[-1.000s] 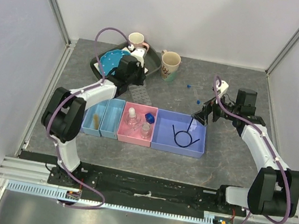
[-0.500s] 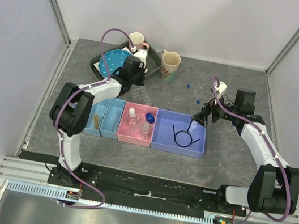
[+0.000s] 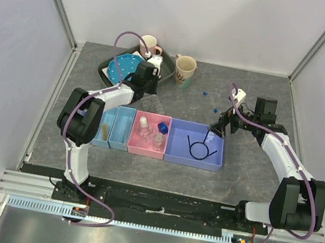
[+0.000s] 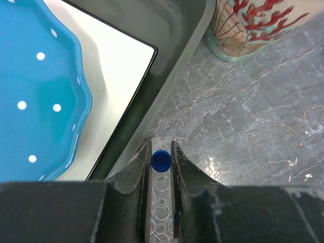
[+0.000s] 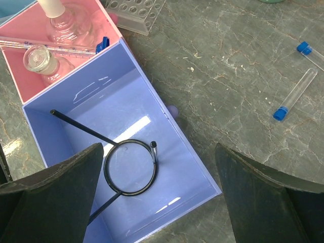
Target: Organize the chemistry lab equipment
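My left gripper (image 4: 160,148) is shut on a small round blue cap (image 4: 161,161), right over the clear welled tray (image 4: 161,212) beside the black tray's rim. In the top view it (image 3: 148,86) sits at the black tray's near right edge. My right gripper (image 5: 159,147) is wide open and empty above the purple bin (image 5: 66,101), which holds the black looped wire (image 5: 129,167). Two blue-capped clear tubes lie on the table behind that bin. The pink bin (image 3: 149,137) holds clear bottles (image 5: 43,61) and a blue piece (image 3: 163,126). A tan stick (image 3: 105,130) lies in a light blue bin.
A black tray (image 3: 105,69) at the back holds the blue dotted plate (image 4: 30,91) and a pink mug (image 3: 148,44). A beige mug (image 3: 185,70) stands right of it. Two light blue bins (image 3: 120,136) sit left of the pink one.
My left gripper has moved down toward the clear welled tray. The right arm has hardly moved.
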Controlling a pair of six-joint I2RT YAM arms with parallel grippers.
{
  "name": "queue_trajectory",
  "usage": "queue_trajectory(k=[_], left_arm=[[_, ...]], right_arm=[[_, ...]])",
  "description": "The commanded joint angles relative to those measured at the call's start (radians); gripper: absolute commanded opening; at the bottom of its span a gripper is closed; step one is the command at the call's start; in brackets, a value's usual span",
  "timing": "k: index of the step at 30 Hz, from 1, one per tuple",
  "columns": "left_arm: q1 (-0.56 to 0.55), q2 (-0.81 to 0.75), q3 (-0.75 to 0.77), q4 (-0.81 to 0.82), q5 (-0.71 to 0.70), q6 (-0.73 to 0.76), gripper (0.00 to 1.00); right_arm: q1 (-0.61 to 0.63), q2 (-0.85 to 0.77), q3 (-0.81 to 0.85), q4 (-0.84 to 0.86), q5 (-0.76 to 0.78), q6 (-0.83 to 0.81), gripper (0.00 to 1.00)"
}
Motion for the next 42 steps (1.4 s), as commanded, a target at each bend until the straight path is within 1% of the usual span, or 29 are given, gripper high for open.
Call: queue_trajectory(k=[1,2,4,5,7,8,10,16,21,22,23,24,26,27,29,30,31,32,33,34,36,39,42], left_arm=[[-0.012,0.027,0.052,-0.034,-0.018,0.072,0.12],[-0.015,0.027,0.05,-0.039,-0.024,0.079,0.16],[-0.018,0.027,0.052,-0.044,-0.03,0.082,0.21],[-0.018,0.025,0.052,-0.047,-0.032,0.082,0.26],[-0.018,0.019,0.058,-0.059,-0.035,0.078,0.32],[-0.018,0.01,0.065,-0.062,-0.038,0.066,0.39],[-0.018,-0.001,0.094,-0.123,-0.035,0.047,0.47],[-0.018,-0.082,0.119,-0.183,-0.029,0.015,0.58],[-0.017,-0.192,0.098,-0.228,-0.027,0.004,0.62],[-0.015,-0.212,0.089,-0.238,-0.038,0.0,0.65],[-0.012,-0.232,0.073,-0.237,-0.056,-0.005,0.67],[-0.009,-0.284,0.04,-0.237,-0.059,-0.008,0.69],[0.009,-0.339,0.0,-0.241,-0.062,-0.017,0.76],[0.024,-0.367,-0.04,-0.248,-0.061,-0.023,0.82],[0.041,-0.451,-0.086,-0.255,-0.059,-0.025,0.86],[0.057,-0.479,-0.136,-0.254,-0.056,-0.022,0.91],[0.066,-0.541,-0.163,-0.254,-0.05,-0.017,0.92],[0.074,-0.571,-0.192,-0.254,-0.037,-0.011,0.94],[0.084,-0.605,-0.242,-0.258,-0.036,-0.001,0.97],[0.089,-0.661,-0.269,-0.26,-0.033,0.01,0.97],[0.095,-0.724,-0.345,-0.266,-0.036,0.041,0.97],[0.095,-0.839,-0.44,-0.268,-0.052,0.064,1.0],[0.095,-0.942,-0.507,-0.268,-0.049,0.07,1.0]], right_arm=[[-0.006,-0.001,0.043,0.015,-0.006,-0.022,0.98],[-0.008,-0.001,0.043,0.018,-0.005,-0.024,0.98],[-0.008,-0.002,0.043,0.016,-0.003,-0.027,0.98],[-0.008,-0.005,0.043,0.016,-0.002,-0.027,0.98],[-0.011,-0.007,0.041,0.015,0.003,-0.032,0.98],[-0.011,-0.007,0.041,0.013,0.009,-0.033,0.98],[-0.015,-0.01,0.04,0.013,0.015,-0.041,0.98],[-0.029,-0.014,0.035,0.01,0.035,-0.053,0.98],[-0.046,-0.001,0.027,0.013,0.046,-0.056,0.98],[-0.047,0.002,0.027,0.013,0.049,-0.053,0.98],[-0.047,0.01,0.03,0.015,0.054,-0.045,0.98],[-0.047,0.013,0.032,0.018,0.063,-0.042,0.98],[-0.047,0.021,0.041,0.025,0.09,-0.012,0.98],[-0.047,0.025,0.049,0.03,0.115,0.004,0.98],[-0.047,0.047,0.082,0.038,0.138,0.06,0.98],[-0.047,0.054,0.095,0.038,0.146,0.077,0.98],[-0.047,0.079,0.107,0.036,0.152,0.088,0.98],[-0.047,0.093,0.134,0.038,0.153,0.096,0.98],[-0.049,0.105,0.147,0.032,0.158,0.111,0.98],[-0.047,0.134,0.177,0.026,0.167,0.113,0.98],[-0.047,0.165,0.217,-0.013,0.175,0.111,0.98],[-0.037,0.225,0.299,-0.054,0.205,0.111,0.98],[-0.003,0.295,0.384,-0.091,0.32,0.113,0.98]])
